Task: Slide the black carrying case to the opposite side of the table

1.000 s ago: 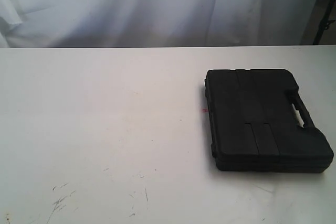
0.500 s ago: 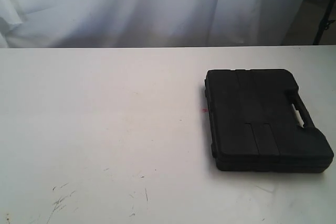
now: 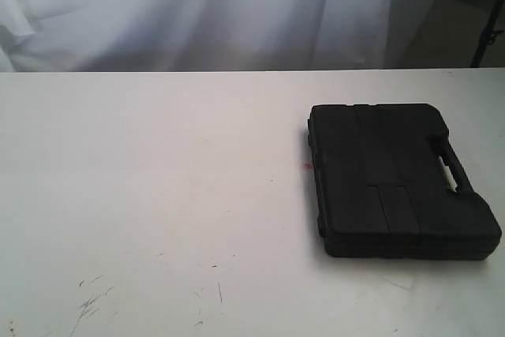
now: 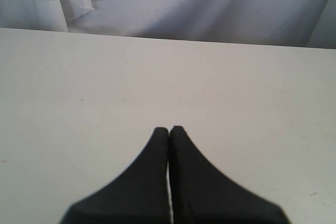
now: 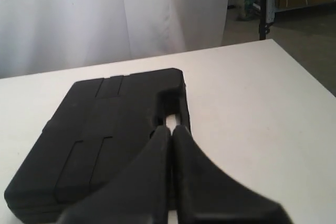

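The black carrying case (image 3: 398,179) lies flat on the right part of the white table (image 3: 158,179), its handle (image 3: 450,165) toward the right edge. No arm shows in the exterior view. In the right wrist view the case (image 5: 100,129) fills the left half and my right gripper (image 5: 171,128) hovers shut, its tips over the handle (image 5: 176,106) end, with nothing held. My left gripper (image 4: 169,129) is shut above bare tabletop (image 4: 157,77), with the case out of its view.
A white curtain (image 3: 221,13) hangs behind the table's far edge. A small red spot (image 3: 304,166) sits just left of the case, and dark scuff marks (image 3: 91,301) lie near the front left. Shelving and a dark post (image 5: 262,3) stand beyond the table's right side.
The case has not moved. The curtain at the back right has drawn leftward, uncovering more of the dark room behind.
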